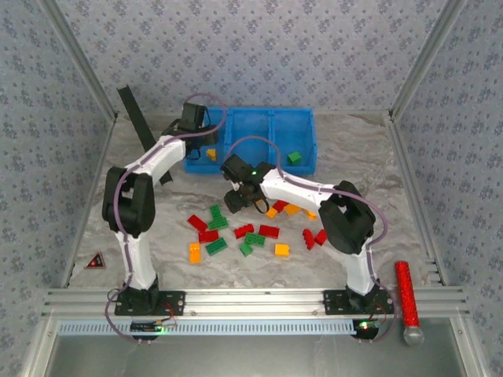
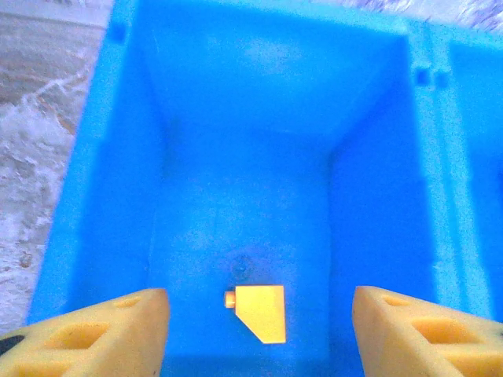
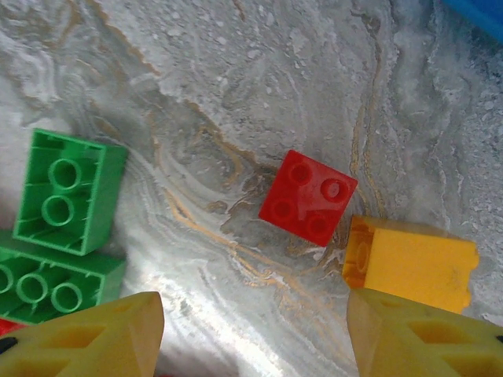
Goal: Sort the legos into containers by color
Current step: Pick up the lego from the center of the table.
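Overhead, the blue bin (image 1: 259, 111) sits at the upper middle of the desk (image 1: 361, 157), and the left fingers (image 2: 94, 334) hang over its leftmost compartment. They stand apart with nothing between them. On the compartment floor beneath lies one orange-yellow lego (image 2: 262, 312). A green lego (image 1: 294, 158) lies in the rightmost compartment. The loose legos (image 1: 244, 232), red, green and orange-yellow, are scattered across the middle of the desk, below the bin in the frame. The right fingers (image 3: 86, 338) hover above this scatter, spread apart and holding nothing. Under them a red lego (image 3: 308, 196) rests studs-up on the desk, with a yellow lego (image 3: 409, 263) just beside its lower right corner. Two green legos (image 3: 69, 192) lie at the left edge, undersides up.
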Controlling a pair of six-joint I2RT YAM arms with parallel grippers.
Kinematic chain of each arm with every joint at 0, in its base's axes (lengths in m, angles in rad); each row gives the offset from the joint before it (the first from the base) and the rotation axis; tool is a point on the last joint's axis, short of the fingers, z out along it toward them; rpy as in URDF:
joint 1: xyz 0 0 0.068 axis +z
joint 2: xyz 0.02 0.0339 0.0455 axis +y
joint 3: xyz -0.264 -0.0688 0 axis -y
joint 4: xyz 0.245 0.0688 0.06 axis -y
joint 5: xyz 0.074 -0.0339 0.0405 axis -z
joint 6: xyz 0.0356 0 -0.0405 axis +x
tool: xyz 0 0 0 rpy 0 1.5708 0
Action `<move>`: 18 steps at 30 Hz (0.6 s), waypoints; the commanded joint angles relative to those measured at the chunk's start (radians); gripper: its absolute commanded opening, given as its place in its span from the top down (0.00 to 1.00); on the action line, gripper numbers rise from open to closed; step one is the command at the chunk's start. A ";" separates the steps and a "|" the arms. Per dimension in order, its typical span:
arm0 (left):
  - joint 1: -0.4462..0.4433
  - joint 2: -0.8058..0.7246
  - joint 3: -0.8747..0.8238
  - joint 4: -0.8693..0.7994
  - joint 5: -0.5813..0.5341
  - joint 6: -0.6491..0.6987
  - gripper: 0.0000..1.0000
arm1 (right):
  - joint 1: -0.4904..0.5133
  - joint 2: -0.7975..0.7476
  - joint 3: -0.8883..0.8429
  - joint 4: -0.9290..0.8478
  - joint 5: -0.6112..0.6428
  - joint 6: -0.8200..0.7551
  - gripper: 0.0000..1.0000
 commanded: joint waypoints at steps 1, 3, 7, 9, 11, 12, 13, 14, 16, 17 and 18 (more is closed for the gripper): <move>0.002 -0.103 -0.015 0.012 0.043 0.002 0.36 | -0.018 0.045 0.039 -0.033 0.008 -0.024 0.36; 0.002 -0.149 -0.027 0.007 0.052 0.002 0.36 | -0.027 0.063 0.050 -0.038 0.016 -0.025 0.36; 0.002 -0.263 -0.090 0.004 0.055 -0.013 0.35 | -0.048 0.086 0.069 -0.031 0.009 -0.034 0.36; -0.001 -0.320 -0.134 0.006 0.057 -0.020 0.34 | -0.056 0.097 0.082 -0.028 0.003 -0.040 0.36; -0.001 -0.373 -0.178 0.011 0.054 -0.024 0.34 | -0.059 0.107 0.095 -0.031 0.004 -0.046 0.36; -0.001 -0.398 -0.199 0.010 0.054 -0.024 0.33 | -0.059 0.112 0.101 -0.034 0.002 -0.048 0.36; -0.001 -0.423 -0.215 0.003 0.052 -0.025 0.33 | -0.060 0.121 0.109 -0.038 0.002 -0.051 0.36; -0.001 -0.441 -0.229 -0.003 0.047 -0.026 0.33 | -0.060 0.127 0.117 -0.041 0.001 -0.053 0.36; -0.001 -0.484 -0.258 -0.017 0.042 -0.027 0.32 | -0.061 0.141 0.130 -0.045 -0.002 -0.057 0.37; -0.001 -0.509 -0.278 -0.021 0.039 -0.029 0.32 | -0.061 0.148 0.137 -0.046 -0.003 -0.060 0.37; -0.001 -0.534 -0.298 -0.023 0.037 -0.032 0.32 | -0.060 0.154 0.142 -0.044 -0.003 -0.063 0.37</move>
